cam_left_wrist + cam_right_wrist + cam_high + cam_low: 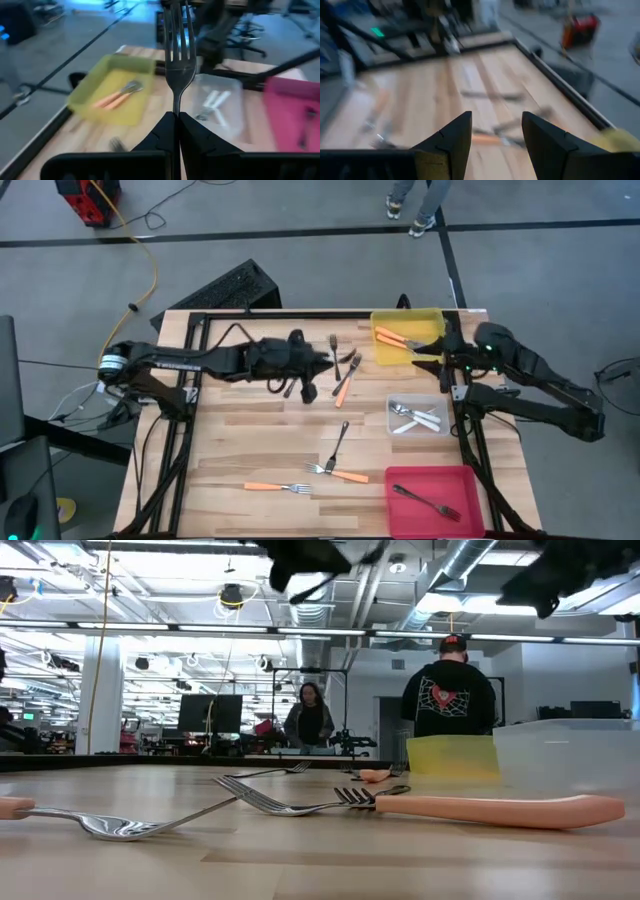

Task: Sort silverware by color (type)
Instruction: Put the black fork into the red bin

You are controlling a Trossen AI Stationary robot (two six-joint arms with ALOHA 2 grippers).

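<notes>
Left gripper clenched on a dark fork above the table; right gripper released by the yellow bin.

From above, we see the left gripper (322,367) over the table's (250,440) far middle and the right gripper (440,350) at the yellow bin (432,316), which holds orange-handled forks (392,336); pale forks (415,418) lie in the clear bin (392,405), one dark fork in the red bin (420,476), others loose on the wood. At table height, an orange-handled fork (480,806) lies nearest us. Our left wrist view shows the fingers (165,131) pinching a dark fork (178,60), tines forward. Our right wrist view shows its fingers (451,137) apart, holding nothing.
</notes>
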